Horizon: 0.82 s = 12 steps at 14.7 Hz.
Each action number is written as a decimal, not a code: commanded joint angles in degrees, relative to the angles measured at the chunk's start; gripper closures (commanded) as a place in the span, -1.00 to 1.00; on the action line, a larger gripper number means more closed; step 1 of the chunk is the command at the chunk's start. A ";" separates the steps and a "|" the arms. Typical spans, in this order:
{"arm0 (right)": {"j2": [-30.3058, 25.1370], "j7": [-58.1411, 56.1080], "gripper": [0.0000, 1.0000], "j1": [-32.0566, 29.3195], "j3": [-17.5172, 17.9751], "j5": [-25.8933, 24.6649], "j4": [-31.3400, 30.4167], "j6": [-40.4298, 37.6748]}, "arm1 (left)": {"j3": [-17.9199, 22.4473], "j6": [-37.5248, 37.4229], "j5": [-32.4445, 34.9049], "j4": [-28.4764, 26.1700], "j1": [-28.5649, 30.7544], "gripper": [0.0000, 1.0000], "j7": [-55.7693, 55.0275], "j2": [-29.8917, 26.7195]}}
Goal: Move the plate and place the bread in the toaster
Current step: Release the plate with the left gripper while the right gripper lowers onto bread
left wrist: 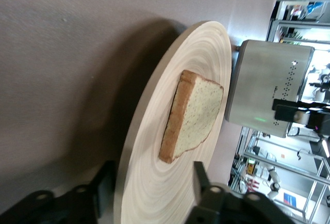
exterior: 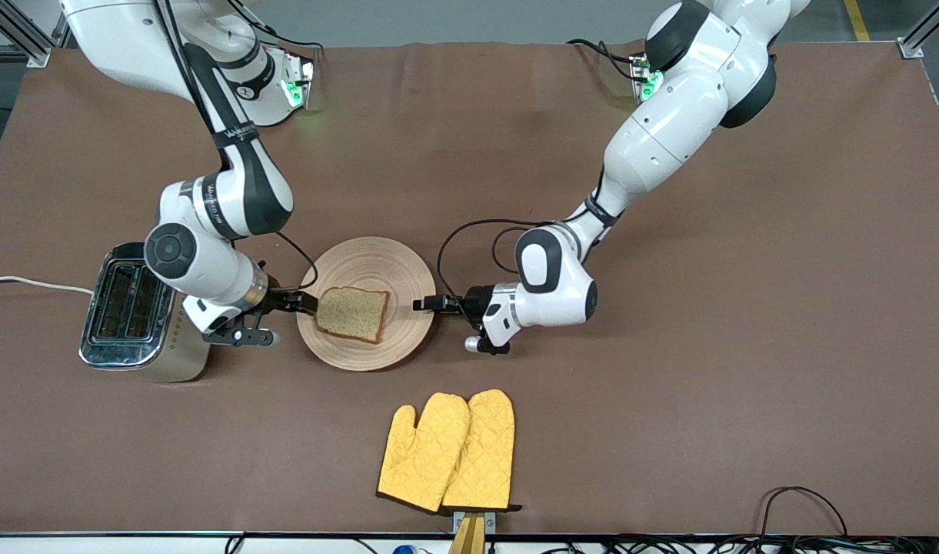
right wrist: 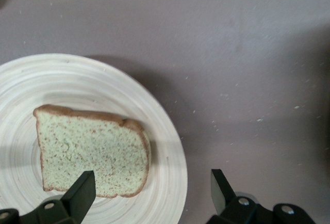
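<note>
The bread lies on the plate, mid-table, beside the toaster at the right arm's end. My left pincer is wide, over the plate's rim. My right pincer is wide too, at the rim by the bread. I should leave the plate and draw my left pincer away. The toaster's slots are partly hidden by my right arm.

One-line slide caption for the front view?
Left gripper open over the plate rim; right gripper open at the bread on it, toaster beside.
</note>
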 commanded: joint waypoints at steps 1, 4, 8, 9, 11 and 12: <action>-0.88 0.57 -0.83 1.35 -0.36 3.47 -4.86 3.95 | 3.96 -9.08 5.16 0.31 3.61 -1.00 -3.71 -3.09; 1.05 0.65 -0.50 2.06 -0.36 4.97 -5.65 6.23 | 5.82 -21.02 12.10 0.92 10.63 -1.00 -3.80 -4.85; 3.25 0.57 -0.32 2.06 -0.27 4.97 -6.27 8.88 | 6.26 -34.41 26.05 3.48 19.96 -1.00 -5.03 -9.24; 3.69 0.65 -0.26 2.06 -0.27 4.97 -6.27 9.23 | 6.26 -35.82 30.97 3.48 21.54 -1.00 -5.03 -10.91; 3.87 0.65 -0.13 2.06 -0.27 5.06 -6.10 9.23 | 6.26 -39.77 38.28 3.83 23.92 -1.00 -4.94 -13.81; 3.96 0.65 -0.06 2.06 -0.27 5.15 -6.10 9.23 | 6.35 -41.53 42.14 3.92 25.06 -1.00 -4.76 -15.22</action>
